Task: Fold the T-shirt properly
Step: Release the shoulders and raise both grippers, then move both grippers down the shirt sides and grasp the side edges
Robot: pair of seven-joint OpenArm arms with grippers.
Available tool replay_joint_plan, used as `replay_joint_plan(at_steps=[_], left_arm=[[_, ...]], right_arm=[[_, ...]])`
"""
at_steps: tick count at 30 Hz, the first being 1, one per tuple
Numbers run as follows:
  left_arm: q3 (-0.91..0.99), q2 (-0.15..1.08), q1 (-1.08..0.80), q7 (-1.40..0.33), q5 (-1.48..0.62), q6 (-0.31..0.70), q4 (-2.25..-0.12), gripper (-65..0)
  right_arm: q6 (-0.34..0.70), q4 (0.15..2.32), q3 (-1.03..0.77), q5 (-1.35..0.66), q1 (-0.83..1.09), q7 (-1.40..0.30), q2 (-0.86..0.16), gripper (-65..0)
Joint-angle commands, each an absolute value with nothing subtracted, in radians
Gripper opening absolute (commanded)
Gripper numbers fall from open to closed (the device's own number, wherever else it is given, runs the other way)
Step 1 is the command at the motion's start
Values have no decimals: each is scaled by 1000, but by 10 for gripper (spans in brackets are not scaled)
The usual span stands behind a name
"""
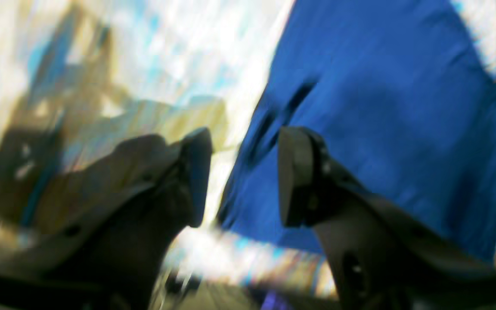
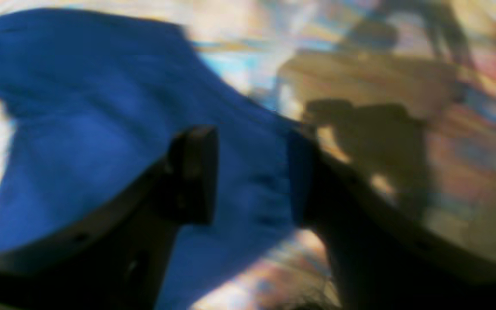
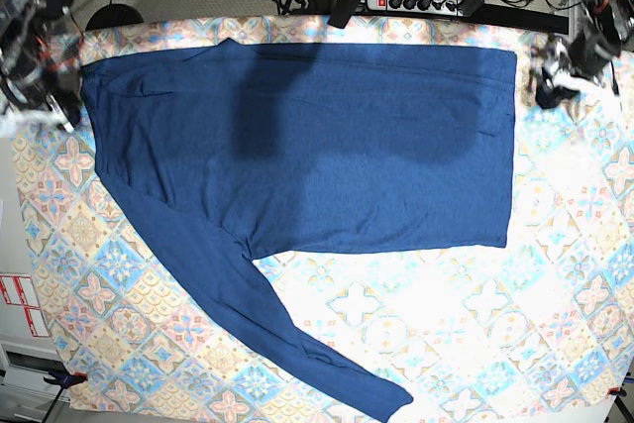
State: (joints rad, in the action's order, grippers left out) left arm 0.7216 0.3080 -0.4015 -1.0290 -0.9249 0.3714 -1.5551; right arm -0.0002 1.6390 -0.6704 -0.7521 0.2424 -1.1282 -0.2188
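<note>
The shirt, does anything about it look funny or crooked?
Yes. The T-shirt lies flat on the tablecloth, but one long sleeve sticks out slantwise toward the table's near edge, not folded in yet.

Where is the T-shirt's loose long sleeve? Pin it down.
In the base view, the long sleeve of the dark navy-blue knit T-shirt runs diagonally across the pastel tile-patterned tablecloth, cuff near the bottom edge.
</note>
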Motion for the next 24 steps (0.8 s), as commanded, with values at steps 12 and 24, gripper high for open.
replay_joint_plan(at_steps=[12, 24], left_arm=[[723, 317, 137, -1121, -665, 366, -1340, -394], [466, 298, 351, -903, -463, 366, -1073, -394]], right_arm=[[4, 1475, -447, -648, -38, -1115, -265, -395], [4, 1320, -375, -644, -165, -1070, -263, -396]])
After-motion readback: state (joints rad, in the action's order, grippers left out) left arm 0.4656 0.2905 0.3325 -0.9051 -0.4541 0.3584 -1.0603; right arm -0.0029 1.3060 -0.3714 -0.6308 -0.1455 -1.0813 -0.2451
